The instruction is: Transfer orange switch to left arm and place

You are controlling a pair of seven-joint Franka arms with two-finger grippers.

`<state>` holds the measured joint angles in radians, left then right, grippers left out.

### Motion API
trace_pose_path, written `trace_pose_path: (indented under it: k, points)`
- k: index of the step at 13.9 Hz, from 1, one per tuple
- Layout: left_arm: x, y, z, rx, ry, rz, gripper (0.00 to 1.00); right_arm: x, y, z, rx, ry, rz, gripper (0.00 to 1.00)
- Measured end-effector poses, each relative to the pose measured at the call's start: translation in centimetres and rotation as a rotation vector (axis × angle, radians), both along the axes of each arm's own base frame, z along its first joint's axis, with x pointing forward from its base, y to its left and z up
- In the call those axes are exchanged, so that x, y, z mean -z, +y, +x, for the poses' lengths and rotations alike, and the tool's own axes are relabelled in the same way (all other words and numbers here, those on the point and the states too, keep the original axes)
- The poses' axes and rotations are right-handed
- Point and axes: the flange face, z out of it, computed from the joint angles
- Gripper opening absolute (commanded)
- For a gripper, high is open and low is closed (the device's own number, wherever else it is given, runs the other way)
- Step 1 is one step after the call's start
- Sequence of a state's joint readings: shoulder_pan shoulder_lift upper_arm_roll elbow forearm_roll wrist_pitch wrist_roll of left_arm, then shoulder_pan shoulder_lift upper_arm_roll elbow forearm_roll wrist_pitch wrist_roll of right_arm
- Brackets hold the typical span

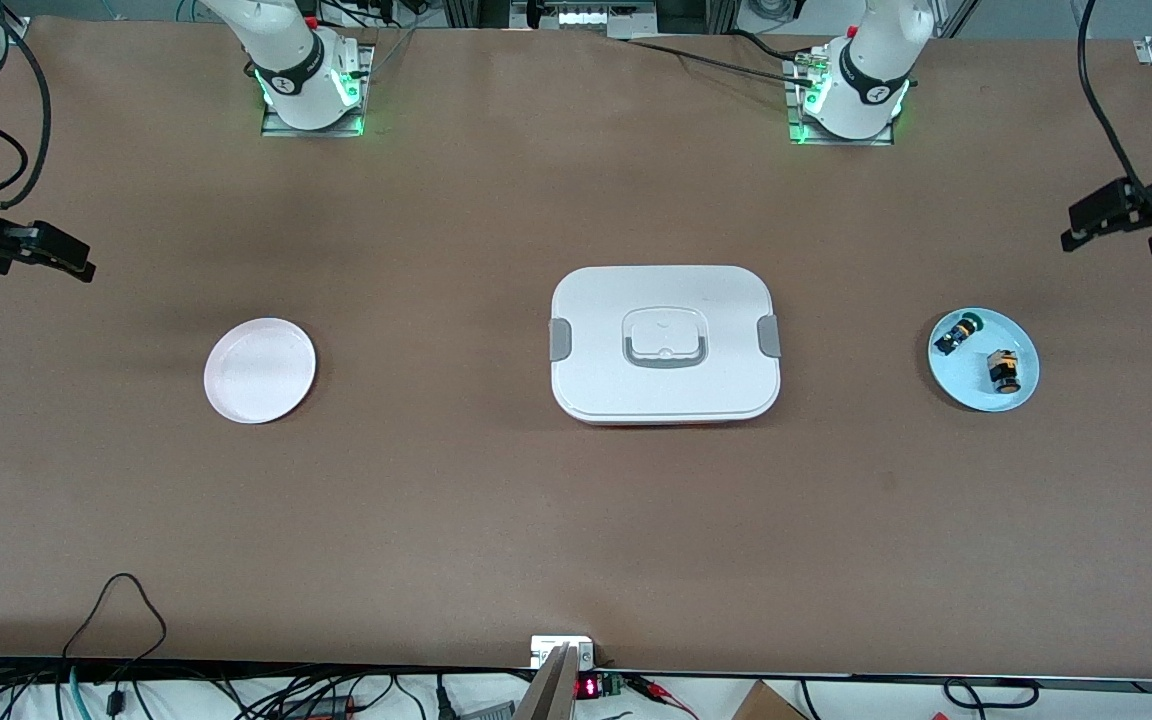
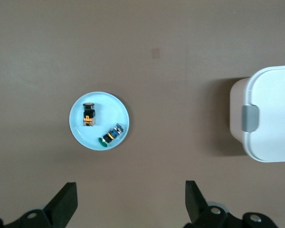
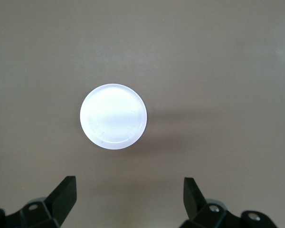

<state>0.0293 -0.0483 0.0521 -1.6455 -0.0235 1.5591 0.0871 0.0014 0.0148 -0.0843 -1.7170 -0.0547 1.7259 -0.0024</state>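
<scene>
The orange switch (image 1: 1004, 371), a tiny black block with an orange part, lies on a light blue plate (image 1: 966, 378) toward the left arm's end of the table. It also shows in the left wrist view (image 2: 88, 115) on that plate (image 2: 109, 110). My left gripper (image 1: 1076, 228) hangs open and empty over bare table beside the blue plate; its view shows it (image 2: 129, 187) wide open. The white box (image 1: 596, 345) sits closed mid-table, and its end shows in the left wrist view (image 2: 270, 114). My right gripper (image 1: 81, 260) hangs open and empty at the right arm's end, also seen in its own view (image 3: 128, 183).
A small black part with a green cap (image 1: 956, 332) shares the blue plate, also in the left wrist view (image 2: 111, 134). An empty white plate (image 1: 259, 370) lies toward the right arm's end, seen in the right wrist view (image 3: 113, 117). Cables run along the table edge nearest the camera.
</scene>
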Motion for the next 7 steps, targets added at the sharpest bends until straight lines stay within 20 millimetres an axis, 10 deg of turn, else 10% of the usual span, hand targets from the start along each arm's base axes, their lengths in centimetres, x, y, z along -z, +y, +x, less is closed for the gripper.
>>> trace_pose_path:
  k: [7]
  points:
    - [0.6,-1.8,0.4,-0.004,0.018,0.001,1.00,-0.5,0.2,0.9,-0.001,0.001,0.005,1.00]
